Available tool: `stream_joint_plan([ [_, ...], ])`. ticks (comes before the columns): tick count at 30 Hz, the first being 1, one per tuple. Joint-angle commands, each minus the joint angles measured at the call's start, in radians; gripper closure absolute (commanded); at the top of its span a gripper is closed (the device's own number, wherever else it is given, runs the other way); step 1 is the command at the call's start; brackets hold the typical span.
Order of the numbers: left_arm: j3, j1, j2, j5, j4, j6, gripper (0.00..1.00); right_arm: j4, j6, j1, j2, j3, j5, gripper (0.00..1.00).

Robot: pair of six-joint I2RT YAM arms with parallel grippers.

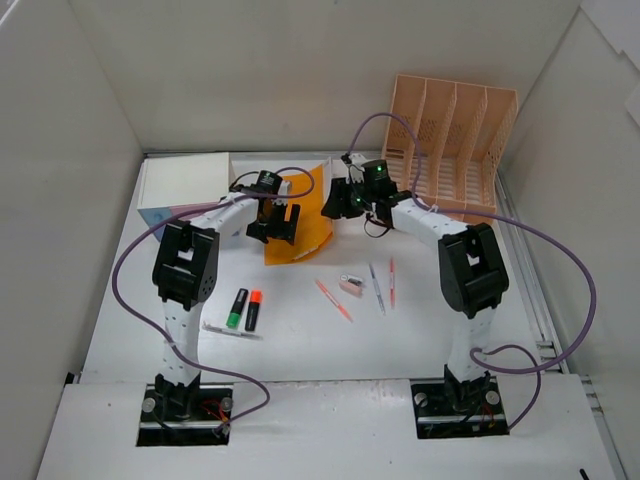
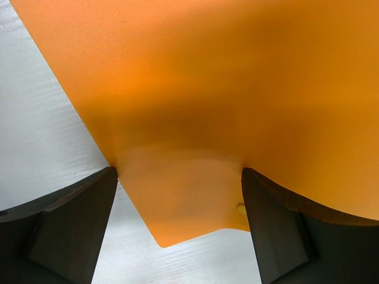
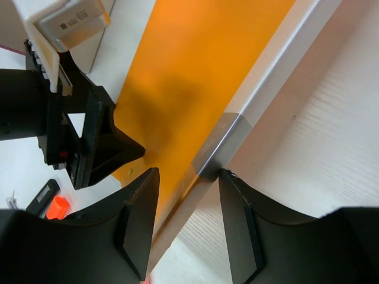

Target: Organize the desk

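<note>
Orange folder [image 1: 310, 212] on the desk [image 1: 300, 350]: we are straddling it, left gripper [image 2: 177, 225] wide open at its corner, right gripper [image 3: 186, 195] half-open over its edge, gripping nothing, probably readying a lift.

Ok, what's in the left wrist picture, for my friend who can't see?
An orange sheet fills most of the picture, one rounded corner pointing down between the two dark fingers of the open left claw. White desk shows at left and below.

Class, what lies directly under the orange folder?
Only white desk shows around the edges of the orange folder. Anything beneath the folder is covered by it and cannot be seen.
</note>
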Motion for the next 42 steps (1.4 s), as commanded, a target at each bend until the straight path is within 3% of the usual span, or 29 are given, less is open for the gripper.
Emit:
stream_joint_plan([
  [1, 0.009, -0.081, 0.044, 0.193, 0.013, -0.017, 0.19, 0.078, 0.049, 0.101, 0.018, 0.039, -0.168, 0.59],
  [13, 0.016, -0.081, 0.048, 0.204, 0.011, -0.017, 0.19, -0.001, 0.031, 0.151, 0.049, 0.041, -0.045, 0.61],
  [18, 0.016, -0.081, 0.049, 0.204, 0.01, -0.017, 0.19, -0.005, 0.015, 0.148, 0.038, 0.044, -0.002, 0.67],
  [22, 0.009, -0.081, 0.044, 0.204, 0.014, -0.026, 0.18, -0.011, -0.014, 0.142, 0.024, 0.056, 0.031, 0.74],
  [26, -0.019, -0.081, 0.014, 0.173, 0.021, -0.055, 0.16, -0.034, -0.051, 0.108, -0.005, 0.073, 0.056, 0.99],
  [33, -0.001, -0.063, -0.13, 0.175, 0.03, -0.066, 0.08, -0.078, -0.168, 0.052, -0.109, 0.12, 0.033, 1.0],
  [37, 0.056, -0.052, -0.204, 0.181, -0.004, -0.063, 0.07, -0.171, -0.229, 0.032, -0.126, 0.194, 0.007, 1.0],
  [42, 0.022, -0.011, -0.304, 0.17, 0.01, -0.107, 0.05, -0.202, -0.261, 0.035, -0.153, 0.218, -0.011, 1.0],
])
